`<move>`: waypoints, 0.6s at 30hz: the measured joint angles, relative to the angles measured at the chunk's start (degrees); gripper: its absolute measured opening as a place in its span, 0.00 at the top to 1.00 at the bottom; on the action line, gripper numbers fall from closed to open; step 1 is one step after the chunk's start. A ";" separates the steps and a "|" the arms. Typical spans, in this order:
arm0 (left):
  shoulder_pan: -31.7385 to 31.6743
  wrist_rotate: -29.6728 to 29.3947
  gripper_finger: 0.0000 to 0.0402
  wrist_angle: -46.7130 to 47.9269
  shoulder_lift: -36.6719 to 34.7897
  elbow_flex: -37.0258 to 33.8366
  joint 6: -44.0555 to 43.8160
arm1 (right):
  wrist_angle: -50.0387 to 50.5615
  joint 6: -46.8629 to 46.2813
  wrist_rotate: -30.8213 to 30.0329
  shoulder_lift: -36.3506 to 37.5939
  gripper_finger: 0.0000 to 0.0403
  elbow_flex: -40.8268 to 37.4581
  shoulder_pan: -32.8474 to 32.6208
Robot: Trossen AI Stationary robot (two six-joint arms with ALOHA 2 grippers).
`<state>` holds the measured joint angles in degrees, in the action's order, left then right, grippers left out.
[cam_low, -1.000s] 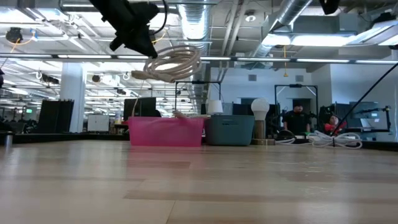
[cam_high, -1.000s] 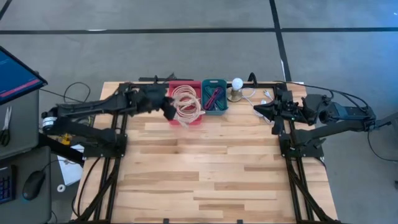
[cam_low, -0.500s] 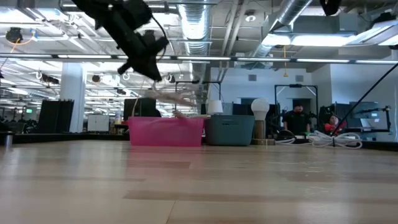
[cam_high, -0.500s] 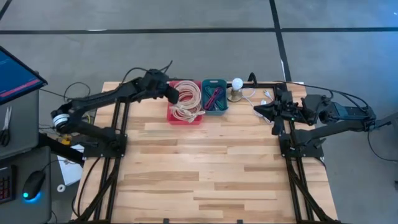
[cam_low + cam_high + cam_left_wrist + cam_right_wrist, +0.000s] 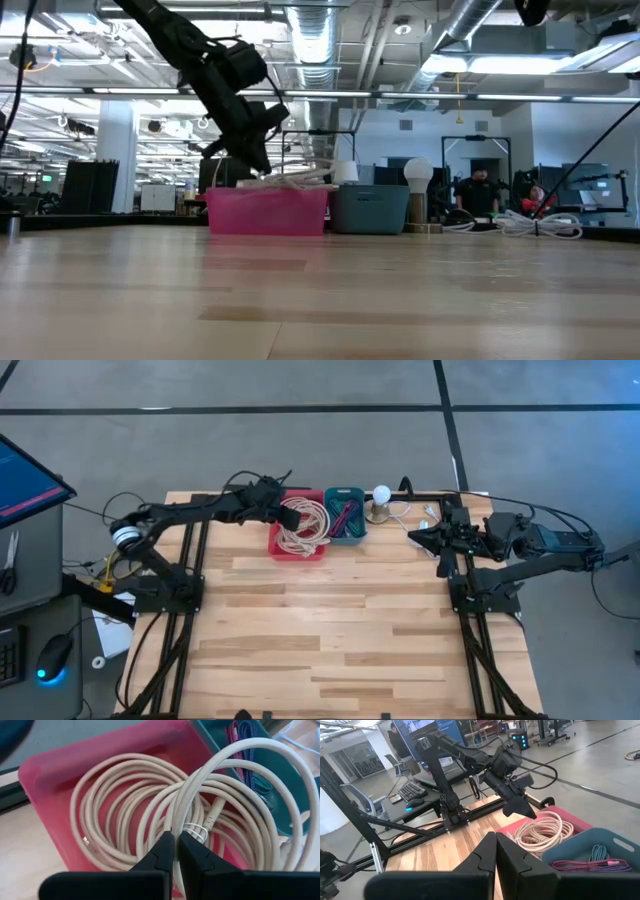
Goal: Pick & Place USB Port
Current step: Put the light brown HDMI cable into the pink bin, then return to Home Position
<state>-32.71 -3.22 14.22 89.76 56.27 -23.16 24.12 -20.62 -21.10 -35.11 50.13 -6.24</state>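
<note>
The pale wooden-plank tabletop [image 5: 330, 630] carries, along its far edge, a pink rectangular plastic bin [image 5: 297, 525] touching a teal rectangular plastic bin [image 5: 345, 514] that holds darker cords. The placing step looks nearly finished: the coiled cream USB cable [image 5: 200, 815] hangs partly inside the pink bin, over another cream coil already lying there. The left end effector [image 5: 175, 851] is pressed together, pinching a single strand of that cable. Next it probably needs to spread its fingers and lift clear. The right end effector [image 5: 495, 849] waits shut and empty near the tabletop's right edge.
</note>
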 joint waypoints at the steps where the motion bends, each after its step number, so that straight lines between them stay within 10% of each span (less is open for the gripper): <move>1: -0.16 0.00 0.97 -0.06 0.22 0.01 -0.15 | -0.04 0.00 0.02 0.00 1.00 0.00 0.00; 18: -0.35 -0.97 0.73 -0.29 -1.61 0.04 0.02 | -0.13 0.02 0.15 0.00 1.00 0.00 -0.11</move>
<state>-33.06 -4.19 13.93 88.15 56.31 -23.14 23.99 -20.60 -20.95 -35.11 50.13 -6.35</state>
